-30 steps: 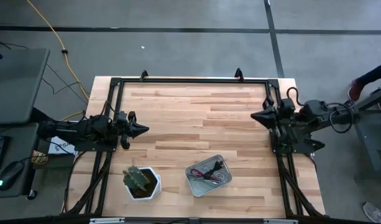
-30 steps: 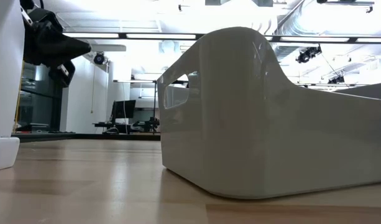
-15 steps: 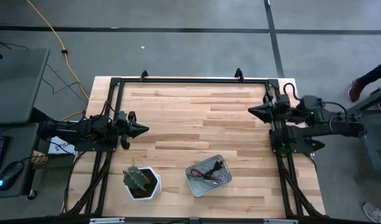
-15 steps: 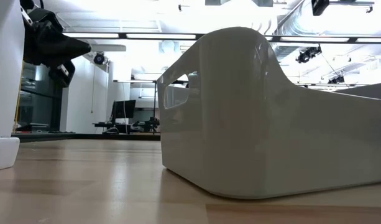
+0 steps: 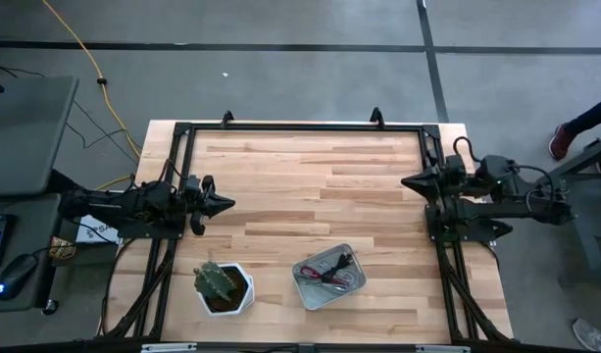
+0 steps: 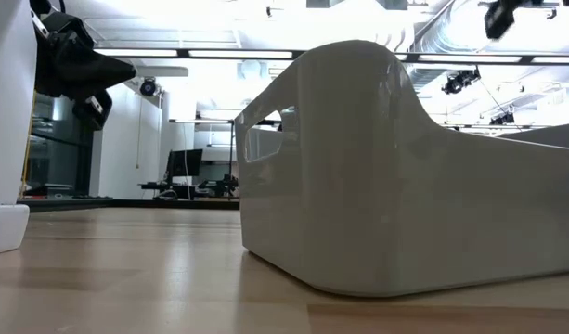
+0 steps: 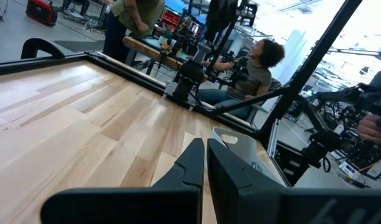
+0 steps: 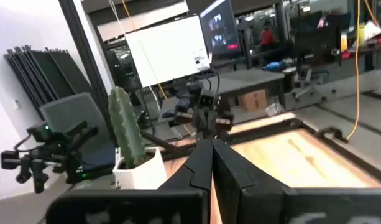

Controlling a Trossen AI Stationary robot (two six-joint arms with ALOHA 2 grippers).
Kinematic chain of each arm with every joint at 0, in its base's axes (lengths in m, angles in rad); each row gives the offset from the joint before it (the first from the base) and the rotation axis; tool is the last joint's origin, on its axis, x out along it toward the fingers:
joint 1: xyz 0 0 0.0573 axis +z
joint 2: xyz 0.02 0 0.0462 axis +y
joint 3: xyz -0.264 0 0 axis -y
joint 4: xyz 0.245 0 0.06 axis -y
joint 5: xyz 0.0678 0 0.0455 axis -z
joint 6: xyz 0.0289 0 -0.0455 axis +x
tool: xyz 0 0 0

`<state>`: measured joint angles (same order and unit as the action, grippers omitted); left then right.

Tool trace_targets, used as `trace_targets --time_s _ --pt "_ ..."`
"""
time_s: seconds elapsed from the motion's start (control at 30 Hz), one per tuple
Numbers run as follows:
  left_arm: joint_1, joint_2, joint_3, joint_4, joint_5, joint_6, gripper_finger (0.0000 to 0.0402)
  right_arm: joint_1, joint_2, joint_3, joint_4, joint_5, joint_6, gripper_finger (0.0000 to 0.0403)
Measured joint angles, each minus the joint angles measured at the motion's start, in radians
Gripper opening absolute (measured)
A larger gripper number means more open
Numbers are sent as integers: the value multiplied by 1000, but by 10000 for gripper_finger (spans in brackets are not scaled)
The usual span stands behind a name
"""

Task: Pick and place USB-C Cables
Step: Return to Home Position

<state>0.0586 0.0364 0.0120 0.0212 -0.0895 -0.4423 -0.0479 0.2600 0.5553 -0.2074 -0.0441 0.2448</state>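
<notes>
Two arms flank one wooden table (image 5: pixel 310 186), both drawn back to its side edges. The left gripper (image 5: pixel 225 204) hangs over the left edge, pointing inward. Its wrist view shows the two fingers (image 7: pixel 191 163) pressed together with nothing between them. The right gripper (image 5: pixel 408 182) sits over the right edge, pointing inward as well. Its two fingers (image 8: pixel 199 163) are likewise closed on nothing.

One grey bin (image 5: pixel 302 286) stands on the near part of the table, right of centre and well apart from both grippers. The cables (image 5: pixel 331 276) lie inside it in a loose tangle. Maroon and dark strands can be told apart from above, but how many cables there are cannot be counted. In the low view the bin's wall fills most of the picture and hides what it holds.

One cactus (image 5: pixel 216 279) in one white pot (image 5: pixel 239 294) stands near the bin, on its left, apart from it.

Off the table, one yellow cord (image 5: pixel 102 80) runs across the floor at the far left. A person's leg and shoe (image 5: pixel 565 137) show at the right edge of the high view. Beyond the table, the left wrist view shows two people, one seated (image 7: pixel 255 65) and one standing (image 7: pixel 135 15). A hand (image 7: pixel 371 124) also shows at that picture's edge.
</notes>
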Motion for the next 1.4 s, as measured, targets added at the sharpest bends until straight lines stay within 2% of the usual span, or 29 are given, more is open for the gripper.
trace_targets --time_s 0.27,0.63,0.93,1.07,1.4 --pt "0 0 0 0 0 0 1 0 -256 -250 125 17 126 0" --pt "0 4 2 1 0 0 1 3 -257 -543 521 -14 162 0" --pt "0 5 2 1 0 0 1 3 -253 -546 351 10 3 0" --pt "0 5 2 0 0 0 1 3 -253 -545 227 74 53 0" --pt "0 5 2 0 0 0 1 3 -228 -543 221 91 64 0"
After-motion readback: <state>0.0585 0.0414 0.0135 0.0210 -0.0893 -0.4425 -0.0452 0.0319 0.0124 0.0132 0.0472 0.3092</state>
